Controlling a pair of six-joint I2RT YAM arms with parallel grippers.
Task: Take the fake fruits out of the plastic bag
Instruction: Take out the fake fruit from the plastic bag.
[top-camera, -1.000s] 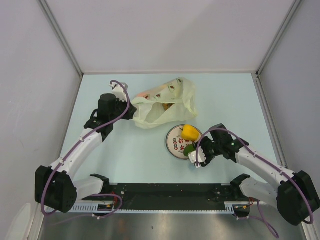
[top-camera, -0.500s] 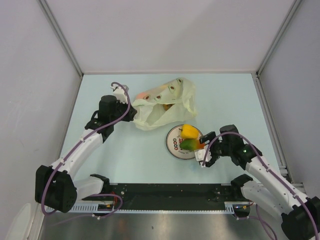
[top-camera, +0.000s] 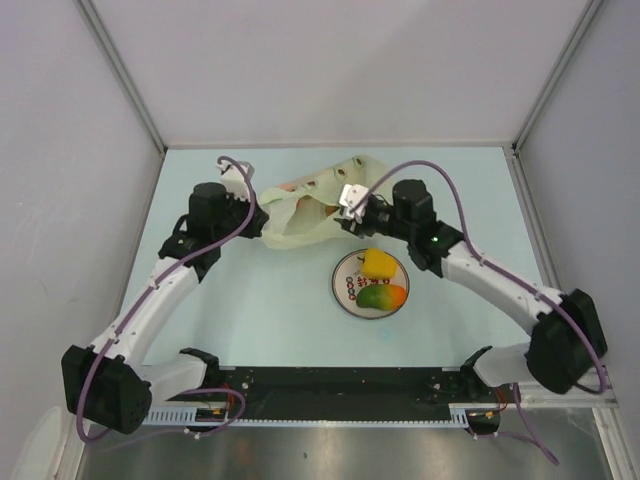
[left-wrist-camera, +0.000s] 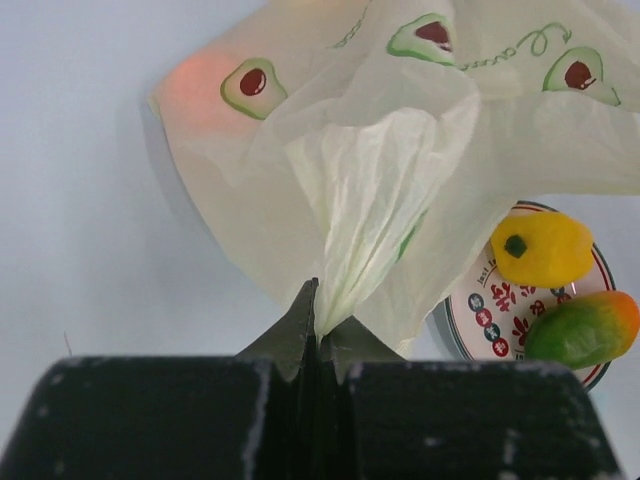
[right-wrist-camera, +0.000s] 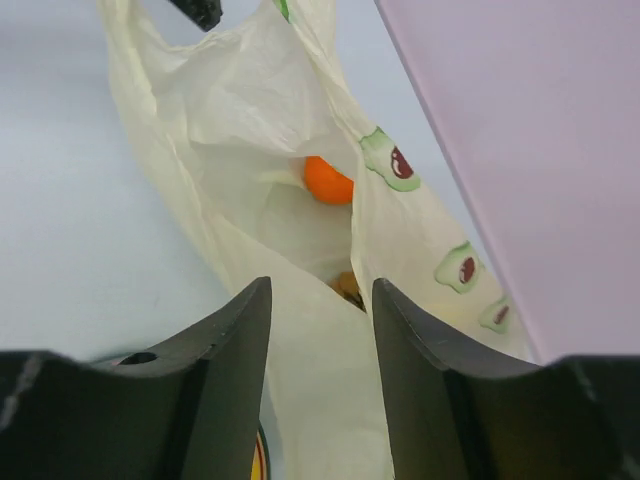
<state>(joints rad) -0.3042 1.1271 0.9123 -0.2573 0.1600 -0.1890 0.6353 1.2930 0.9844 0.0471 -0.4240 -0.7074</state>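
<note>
The pale yellow plastic bag lies at the back middle of the table. My left gripper is shut on a bunched part of the bag's left edge, and its jaws pinch the film. My right gripper is open and empty at the bag's mouth, with its tips just above the film. Inside the bag I see an orange and a bit of a brown cluster. A yellow fruit and a green-red mango lie on the white plate.
The plate stands just in front of the bag, and it also shows in the left wrist view with the yellow fruit and the mango. Grey walls enclose the table on the left, back and right.
My right gripper has left the mango on the plate and swung back and to the left, to the bag's mouth. The left gripper has kept its hold on the bag and shifted slightly.
</note>
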